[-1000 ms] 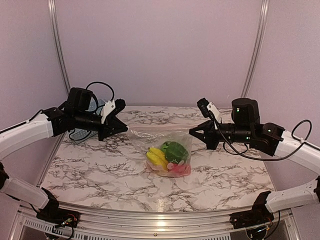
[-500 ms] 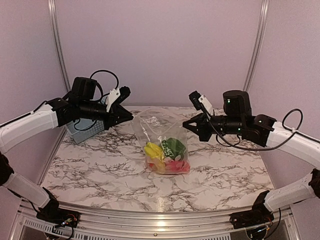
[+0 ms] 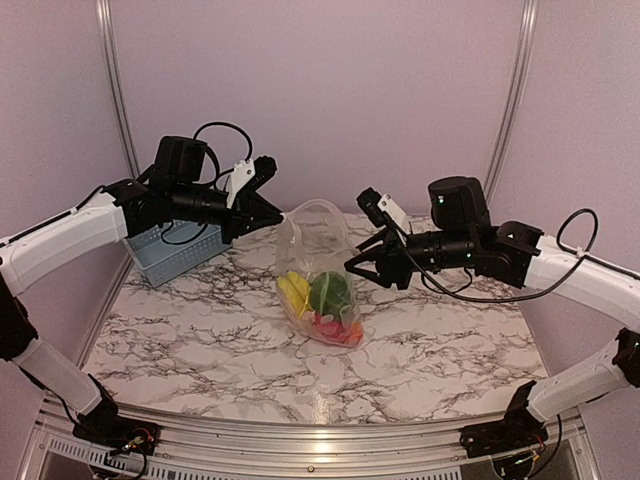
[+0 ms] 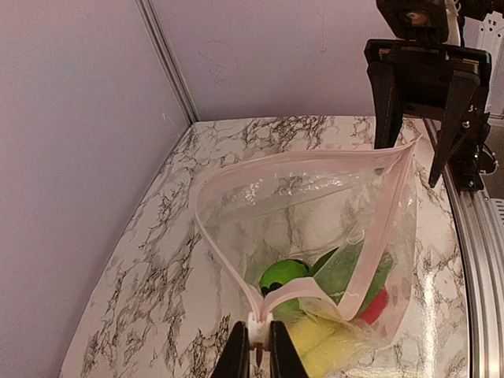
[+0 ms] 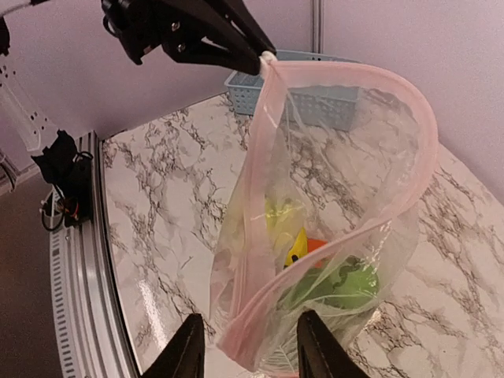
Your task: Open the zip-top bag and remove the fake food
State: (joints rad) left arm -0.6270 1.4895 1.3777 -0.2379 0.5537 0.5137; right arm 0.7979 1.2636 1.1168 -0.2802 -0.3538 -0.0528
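Left wrist: your left gripper [image 4: 255, 340] clamps the rim of the zip-top bag [image 4: 315, 197]. Your right gripper [image 5: 249, 327] stands spread astride the opposite rim, with the fake food [image 5: 350, 287] inside.

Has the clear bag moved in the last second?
Yes. The top of the zip-top bag has risen: it sat below the far edge of the table; now it reaches above that edge, against the back wall.

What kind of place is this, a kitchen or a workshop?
Probably a robot test booth: marble-print table, plain walls, left arm and right arm flanking a zip-top bag of fake food.
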